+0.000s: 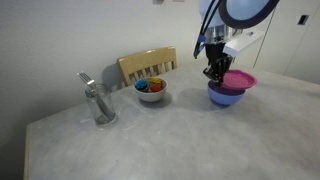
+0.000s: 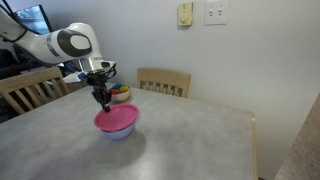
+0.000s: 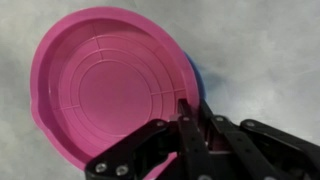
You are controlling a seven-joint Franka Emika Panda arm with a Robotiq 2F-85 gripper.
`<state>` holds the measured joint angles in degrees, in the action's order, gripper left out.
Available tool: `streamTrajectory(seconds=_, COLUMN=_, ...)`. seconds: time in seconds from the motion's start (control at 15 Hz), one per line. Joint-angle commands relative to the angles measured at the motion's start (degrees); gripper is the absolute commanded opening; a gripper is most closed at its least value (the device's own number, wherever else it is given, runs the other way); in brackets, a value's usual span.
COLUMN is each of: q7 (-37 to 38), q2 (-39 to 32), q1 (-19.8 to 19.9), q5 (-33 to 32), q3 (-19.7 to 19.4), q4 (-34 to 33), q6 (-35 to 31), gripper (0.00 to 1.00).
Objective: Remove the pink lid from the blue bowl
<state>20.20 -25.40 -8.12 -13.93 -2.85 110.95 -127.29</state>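
Note:
The pink lid (image 1: 238,79) is held just above the blue bowl (image 1: 226,97) at the far side of the grey table, and it looks slightly tilted. Both also show in an exterior view, the lid (image 2: 116,121) over the bowl (image 2: 121,133). In the wrist view the lid (image 3: 110,85) fills about half the frame, and a sliver of the blue bowl (image 3: 193,76) shows at its rim. My gripper (image 3: 188,108) is shut, with its fingers pinching the lid's rim. It lifts the lid by its edge in both exterior views (image 1: 214,72) (image 2: 102,100).
A white bowl with colourful contents (image 1: 151,89) (image 2: 122,94) stands beside the blue bowl. A clear utensil holder (image 1: 98,103) stands further along the table. Wooden chairs (image 1: 147,65) (image 2: 165,80) (image 2: 25,90) stand at the table's edges, near the wall.

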Motion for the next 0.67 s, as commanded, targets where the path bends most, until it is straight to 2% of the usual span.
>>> streamTrajectory(seconds=0.0, q7=0.9, q2=1.8, q1=-0.5, q5=-2.8, q3=-1.3, q4=-0.4, q6=3.5, gripper=0.03)
streamTrajectory(seconds=0.6, q7=-5.0, q2=4.7, q1=4.4, q5=-7.3, q3=-5.2, q4=1.0, q6=1.9, gripper=0.03)
